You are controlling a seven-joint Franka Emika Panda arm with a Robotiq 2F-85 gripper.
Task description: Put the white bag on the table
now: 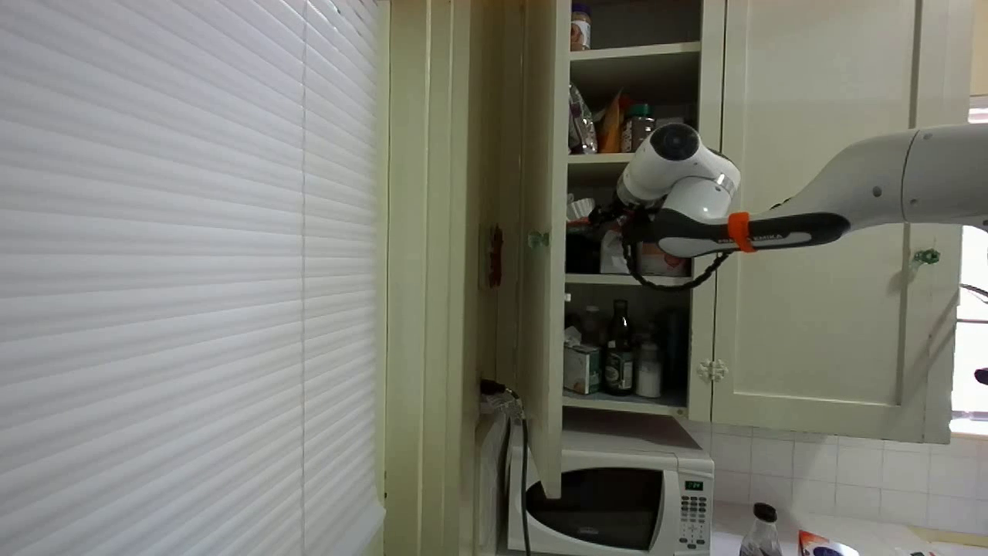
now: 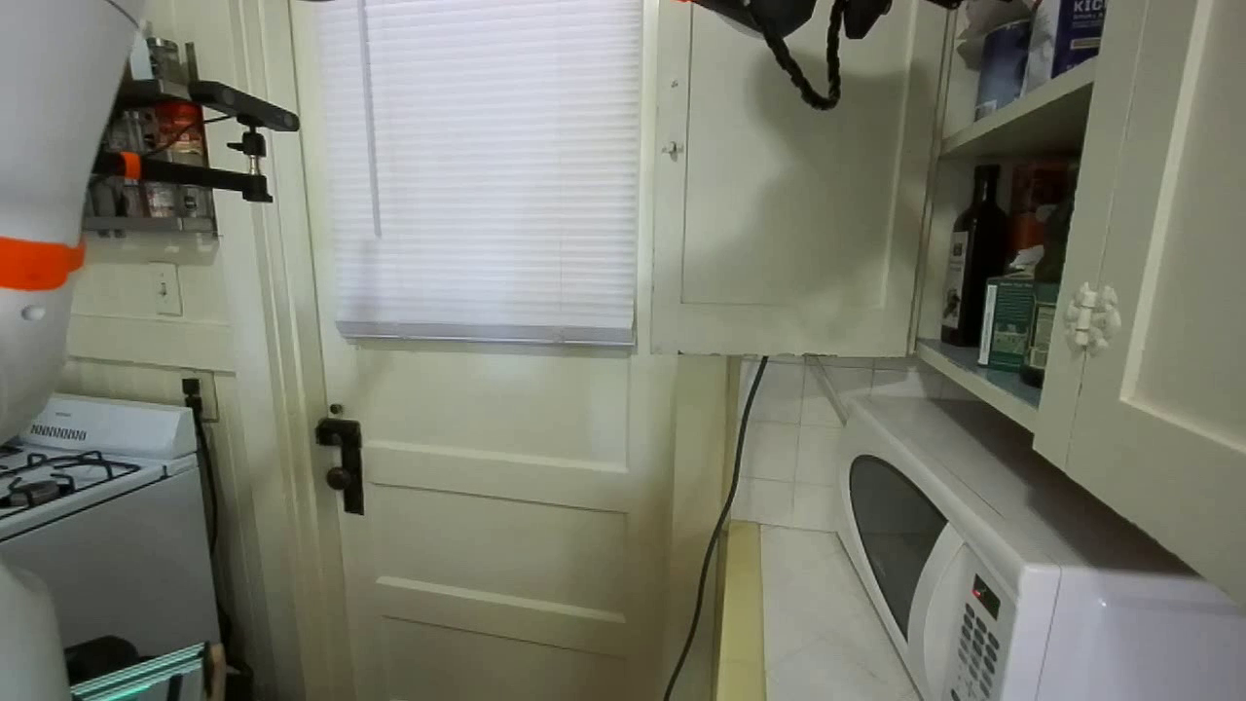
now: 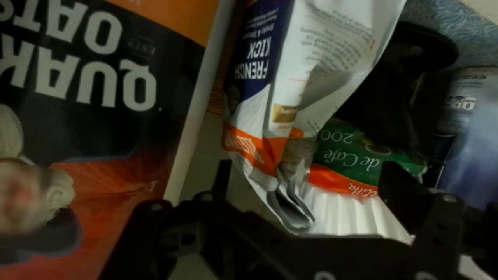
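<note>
The white bag (image 3: pixel 330 50) is a soft packet with a purple panel, an orange band and a folded end; it appears upside down in the wrist view. It stands on a cabinet shelf and also shows in both exterior views (image 1: pixel 615 253) (image 2: pixel 1044 41). My gripper (image 3: pixel 307 171) is open, one finger on each side of the bag's folded end. White fluted paper filters (image 3: pixel 350 216) and a green-and-orange coffee packet (image 3: pixel 346 155) also lie between the fingers in the picture. In an exterior view the gripper (image 1: pixel 606 215) reaches into the open cabinet at the bag's shelf. Whether it touches the bag is unclear.
A red-and-black oats package (image 3: pixel 101 89) stands close beside the bag. A blue can (image 3: pixel 467 155) and a dark object (image 3: pixel 389 93) are on the other side. The open cabinet door (image 1: pixel 544 324) borders the shelf (image 1: pixel 629 279). A microwave (image 1: pixel 602 502) stands below on the counter (image 2: pixel 818 613).
</note>
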